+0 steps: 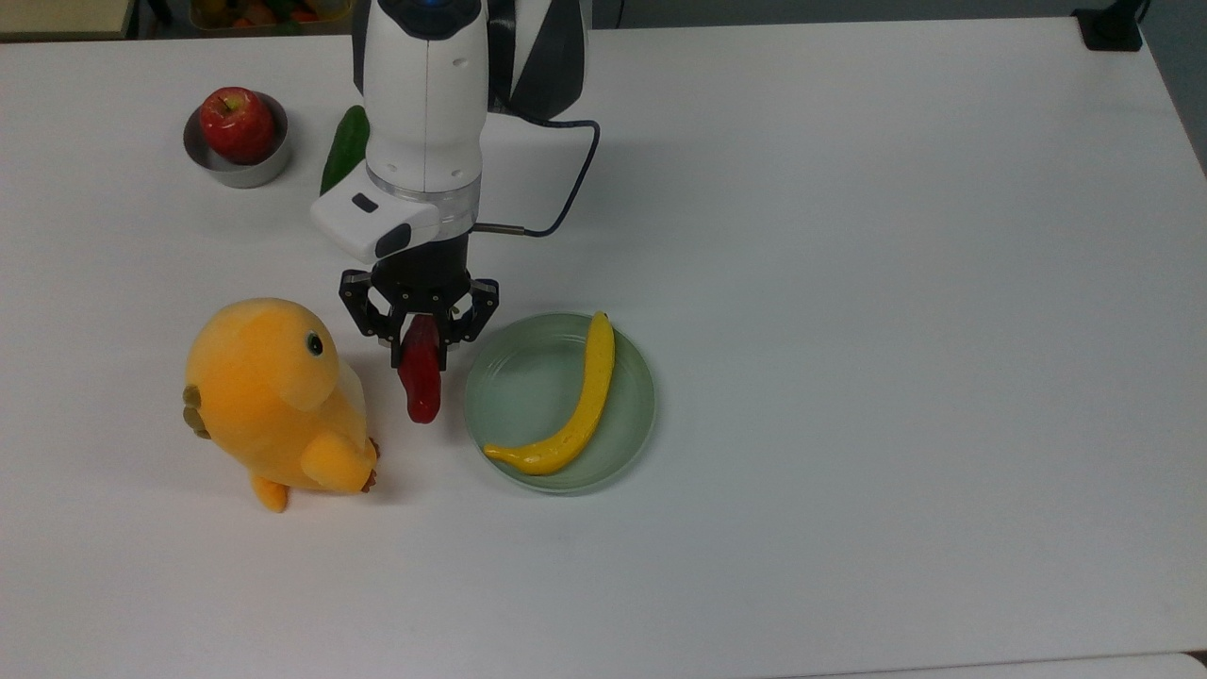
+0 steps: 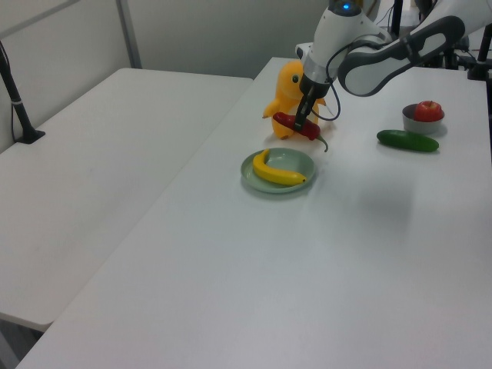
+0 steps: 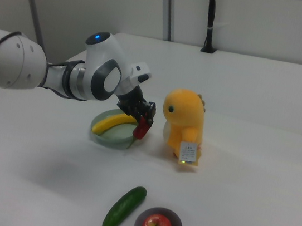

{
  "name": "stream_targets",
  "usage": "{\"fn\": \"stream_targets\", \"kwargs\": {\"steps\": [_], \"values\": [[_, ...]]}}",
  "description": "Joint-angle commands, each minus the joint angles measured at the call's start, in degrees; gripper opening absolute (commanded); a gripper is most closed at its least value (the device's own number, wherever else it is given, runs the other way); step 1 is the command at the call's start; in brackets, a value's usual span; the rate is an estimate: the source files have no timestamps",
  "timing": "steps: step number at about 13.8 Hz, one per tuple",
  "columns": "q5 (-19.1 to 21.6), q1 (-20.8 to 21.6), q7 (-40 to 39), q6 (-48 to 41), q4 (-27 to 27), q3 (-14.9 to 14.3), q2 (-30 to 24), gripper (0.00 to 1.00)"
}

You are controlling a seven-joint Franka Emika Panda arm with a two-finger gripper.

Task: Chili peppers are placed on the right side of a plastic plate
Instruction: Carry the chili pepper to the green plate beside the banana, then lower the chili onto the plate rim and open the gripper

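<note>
Gripper (image 1: 421, 332) pinches the chili pepper (image 1: 420, 375) by its middle. Pepper hangs between plush toy (image 1: 273, 401) and plastic plate (image 1: 514, 387), above the desk (image 1: 849, 283).

Nothing I can see here reads as words, brand names or numbers. The only thing with print on it is a small white tag (image 3: 188, 152) on the orange plush toy (image 3: 183, 123), hanging low on its front in the right view, at about 6 o'clock from its face; there are dark lines on it, but I cannot make out a single letter or figure
</note>
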Motion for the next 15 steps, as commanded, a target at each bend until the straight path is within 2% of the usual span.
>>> {"fn": "stream_targets", "kwargs": {"steps": [1,4,6,7,9,12,15], "values": [[-1.51,0.19,0.77,2.34,1.61,-0.26,2.60,0.03],[-1.25,0.27,1.21,2.69,3.89,-0.34,4.62,0.16],[-0.81,0.27,5.32,5.57,3.89,-0.52,4.80,0.37],[-1.51,0.62,7.52,6.73,3.89,-0.69,5.32,0.99],[-3.00,0.98,7.72,6.65,3.89,-0.87,5.51,1.00],[-2.92,0.80,7.72,6.13,3.72,-0.78,4.89,1.00],[-2.75,0.71,7.54,-4.03,3.45,-0.78,0.42,1.00]]}}
